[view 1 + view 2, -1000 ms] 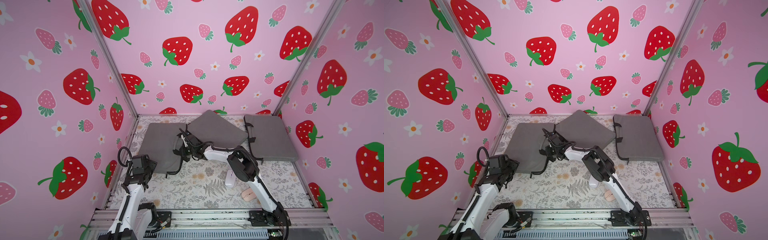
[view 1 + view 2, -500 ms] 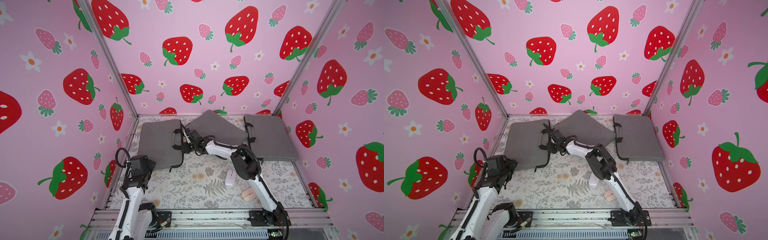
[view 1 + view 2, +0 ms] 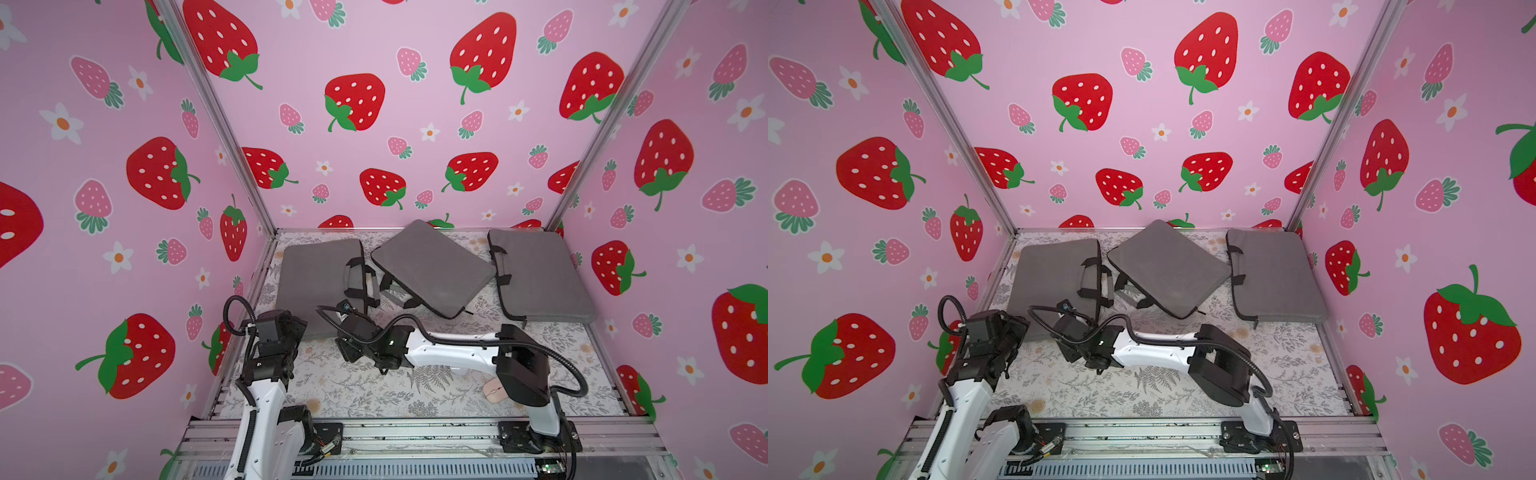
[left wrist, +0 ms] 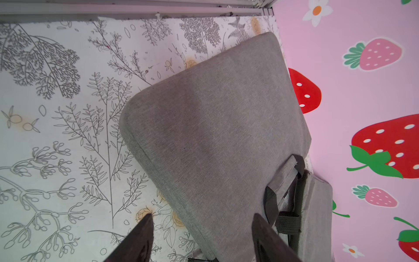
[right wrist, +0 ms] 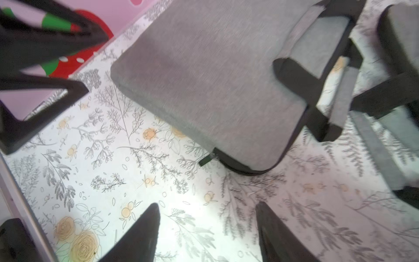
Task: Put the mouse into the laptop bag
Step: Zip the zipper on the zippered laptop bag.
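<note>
Your right gripper [image 5: 206,205] and left gripper [image 4: 201,215] gape empty by the left laptop bag [image 3: 316,278], presumably to unzip it. The pink mouse [image 3: 494,390] lies near right.

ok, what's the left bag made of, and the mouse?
Left bag: grey woven fabric, matte, seemingly padded; the weave shows in the left wrist view. Its handle straps: dark webbing, probably nylon. Mouse: pale pink, smooth, likely plastic; partly hidden behind the right arm.
</note>
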You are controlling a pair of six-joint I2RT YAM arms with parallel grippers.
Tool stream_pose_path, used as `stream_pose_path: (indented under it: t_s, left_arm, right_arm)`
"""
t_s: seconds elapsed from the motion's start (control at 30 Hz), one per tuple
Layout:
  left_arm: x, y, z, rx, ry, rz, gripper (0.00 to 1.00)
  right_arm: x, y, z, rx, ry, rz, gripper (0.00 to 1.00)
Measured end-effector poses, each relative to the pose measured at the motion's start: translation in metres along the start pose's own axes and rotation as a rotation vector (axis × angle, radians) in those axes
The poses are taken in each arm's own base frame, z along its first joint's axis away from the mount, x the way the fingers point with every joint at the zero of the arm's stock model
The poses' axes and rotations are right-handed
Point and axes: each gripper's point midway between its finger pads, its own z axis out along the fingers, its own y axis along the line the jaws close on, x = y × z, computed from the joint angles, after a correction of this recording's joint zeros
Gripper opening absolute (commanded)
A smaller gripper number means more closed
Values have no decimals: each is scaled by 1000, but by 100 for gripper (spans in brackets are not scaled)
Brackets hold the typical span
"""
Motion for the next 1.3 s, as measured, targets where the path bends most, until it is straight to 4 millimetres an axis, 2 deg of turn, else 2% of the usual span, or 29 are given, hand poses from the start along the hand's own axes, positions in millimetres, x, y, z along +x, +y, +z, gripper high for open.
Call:
stream_pose_path:
  t_s: [0.1, 0.17, 0.27, 0.33, 0.53, 0.6, 0.8, 0.93, 1.17, 1.3]
  left_arm:
    - [-4, -1, -6, 13, -26, -3, 70]
    - [-7, -1, -10, 18, -40, -4, 70]
    - [-9, 0, -14, 22, -54, -4, 70]
    - [-11, -1, -16, 25, -66, -4, 70]
    - [-11, 0, -13, 16, -63, -8, 68]
    - [-9, 3, -10, -3, -52, -6, 68]
    - [-9, 2, -12, 1, -52, -8, 68]
    - [-11, -2, -14, 22, -57, -19, 68]
    - [-7, 4, -8, -9, -35, -21, 68]
    - [-8, 6, -8, -16, -37, -26, 68]
  right_arm:
    - [21, 18, 28, 26, 45, -31, 61]
    - [32, 22, 45, 48, 69, -39, 59]
    - [46, 15, 68, 95, 102, -40, 56]
    - [48, 5, 81, 130, 104, -24, 53]
    - [33, -30, 94, 193, 107, 70, 52]
    - [30, -41, 96, 213, 106, 93, 48]
    - [28, -66, 95, 275, 95, 115, 50]
    - [29, -72, 93, 301, 87, 113, 49]
    - [24, -72, 95, 327, 96, 102, 49]
    - [20, -70, 100, 334, 93, 102, 39]
